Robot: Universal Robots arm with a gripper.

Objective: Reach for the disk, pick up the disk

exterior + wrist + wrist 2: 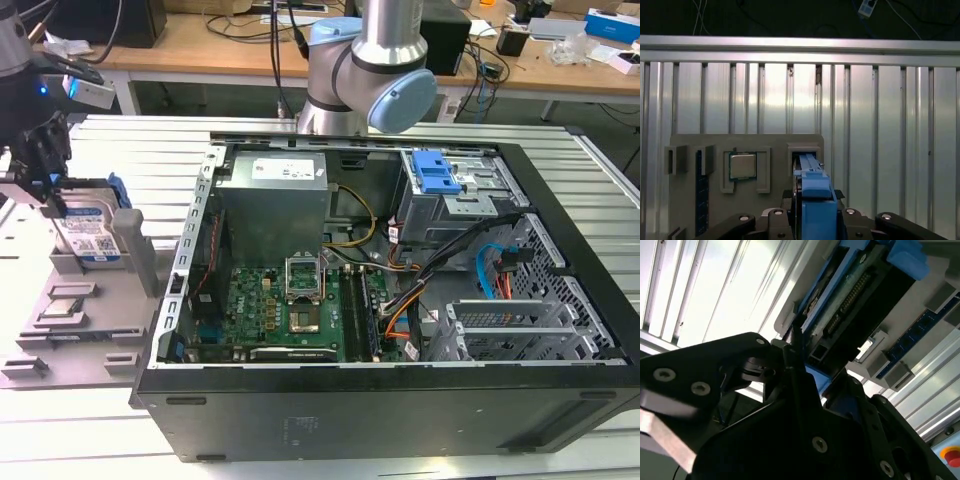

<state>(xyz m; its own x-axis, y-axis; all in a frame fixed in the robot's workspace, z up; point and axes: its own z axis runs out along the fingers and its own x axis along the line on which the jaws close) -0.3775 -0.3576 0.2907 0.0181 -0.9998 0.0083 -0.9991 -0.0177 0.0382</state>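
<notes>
The disk (88, 233) stands on edge in a slot of the grey holder (100, 300) at the exterior view's left, its white-and-blue label facing outward and its blue frame round the edges. My gripper (48, 200) reaches down over the disk's top edge. In the first wrist view the blue frame of the disk (813, 187) runs between my two black fingers (790, 196), which press against both its sides; the gripper (814, 197) is shut on it. The second wrist view shows the disk's connector edge (855, 300) just beyond the gripper (805, 370).
An open computer case (400, 250) lies at the exterior view's right of the holder, with the arm's base (370, 70) behind it. A small square chip (742, 166) sits in another pocket of the holder (775, 145). The ribbed metal table (880, 130) spreads all around.
</notes>
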